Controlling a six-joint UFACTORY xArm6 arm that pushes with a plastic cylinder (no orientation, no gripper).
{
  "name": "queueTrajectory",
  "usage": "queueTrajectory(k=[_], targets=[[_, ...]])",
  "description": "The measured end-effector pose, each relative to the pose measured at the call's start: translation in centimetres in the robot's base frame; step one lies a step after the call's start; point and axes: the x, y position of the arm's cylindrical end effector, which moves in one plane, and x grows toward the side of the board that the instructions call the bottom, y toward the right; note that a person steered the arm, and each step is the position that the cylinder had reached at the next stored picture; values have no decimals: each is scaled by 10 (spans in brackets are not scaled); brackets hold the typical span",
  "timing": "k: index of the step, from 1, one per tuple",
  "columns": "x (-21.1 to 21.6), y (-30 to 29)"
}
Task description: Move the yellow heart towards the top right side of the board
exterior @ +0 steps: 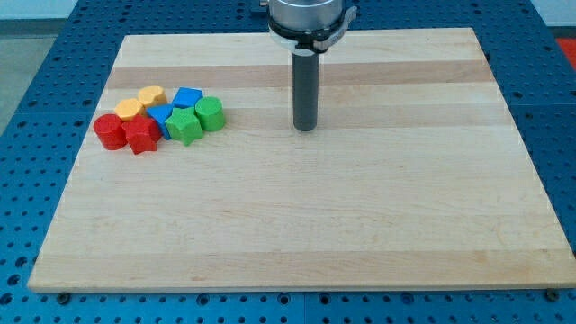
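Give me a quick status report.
My tip mid-board, right of the cluster, touching nothing. Yellow heart at cluster's left, unmoved. Yellow block and blue blocks crowd it.

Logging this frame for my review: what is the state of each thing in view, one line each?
my tip: on the board, apart from all blocks, to the view's right of the cluster.
yellow heart: untouched, in the cluster at the view's left.
yellow block: in the cluster.
blue blocks: two, in the cluster.
green blocks: two, side by side.
red blocks: two, at the cluster's lower left.
board: lying flat.
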Motion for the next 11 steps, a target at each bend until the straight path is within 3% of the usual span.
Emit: queueTrajectory(k=[3,4,6,7,11], targets=[[4,-7],[37,-31],[93,-156],[91,-244],[54,-311]])
